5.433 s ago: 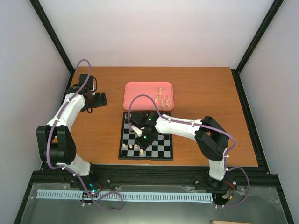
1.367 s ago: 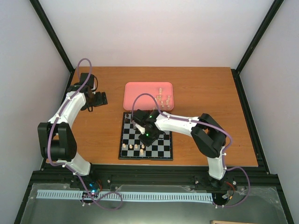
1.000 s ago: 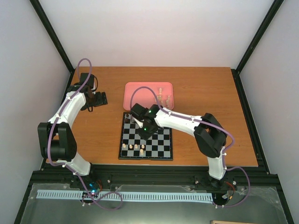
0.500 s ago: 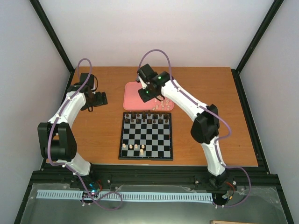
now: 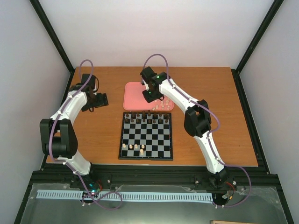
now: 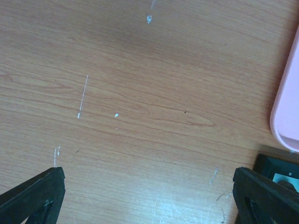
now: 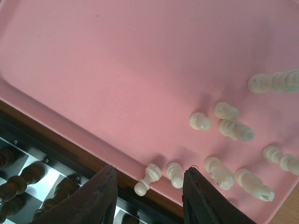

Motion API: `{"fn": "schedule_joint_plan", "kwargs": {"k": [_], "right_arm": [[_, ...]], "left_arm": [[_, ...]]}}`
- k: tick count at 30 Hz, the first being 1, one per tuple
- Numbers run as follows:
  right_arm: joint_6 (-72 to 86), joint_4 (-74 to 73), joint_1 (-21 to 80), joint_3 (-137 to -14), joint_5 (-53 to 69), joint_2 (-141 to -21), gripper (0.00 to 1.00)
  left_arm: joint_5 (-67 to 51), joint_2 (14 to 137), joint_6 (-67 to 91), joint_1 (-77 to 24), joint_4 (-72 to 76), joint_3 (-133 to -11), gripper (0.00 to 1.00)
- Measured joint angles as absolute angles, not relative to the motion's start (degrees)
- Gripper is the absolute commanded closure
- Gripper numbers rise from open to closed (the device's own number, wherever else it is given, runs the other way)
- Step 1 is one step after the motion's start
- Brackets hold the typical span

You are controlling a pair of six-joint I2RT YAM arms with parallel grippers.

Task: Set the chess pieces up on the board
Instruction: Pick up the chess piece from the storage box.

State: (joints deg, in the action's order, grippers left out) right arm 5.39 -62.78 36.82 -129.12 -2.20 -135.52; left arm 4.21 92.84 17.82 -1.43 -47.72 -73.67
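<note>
The checkered board [image 5: 146,136] lies mid-table, dark pieces along its far row and five cream pieces [image 5: 133,147] near its front left. Several cream chess pieces [image 7: 219,116] lie on the pink tray [image 7: 107,60], which also shows in the top view [image 5: 133,95]. My right gripper [image 7: 149,196] is open and empty above the tray's near edge, over a toppled cream pawn [image 7: 148,179] and another piece [image 7: 175,173]; in the top view it [image 5: 148,94] hovers over the tray. My left gripper [image 6: 145,219] is open and empty over bare wood, and in the top view it [image 5: 100,100] sits left of the tray.
The board's corner [image 6: 280,172] and the tray's edge [image 6: 286,107] show at the right of the left wrist view. Dark brown pieces [image 7: 18,179] stand on the board's far row just below the tray. Black frame rails [image 5: 247,116] bound the table.
My right arm has lifted off the board and swung back over the pink tray, empty. The cream pieces on the board's front row did not change. The left arm barely moved.
</note>
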Motion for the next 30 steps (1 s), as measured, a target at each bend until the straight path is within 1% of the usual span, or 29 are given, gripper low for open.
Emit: {"fn": "schedule_joint_plan", "kwargs": {"k": [14, 30], "right_arm": [[5.61, -61.91, 35.35, -130.47, -5.43, -140.88, 0.61], [5.69, -60.99, 33.04, -132.73, -4.86, -143.87, 0.63]], "left_arm": [[3.99, 94.67, 17.82, -1.43, -47.72, -74.19, 0.0], [4.05, 96.57, 17.85, -1.43, -47.83, -75.11, 0.0]]}}
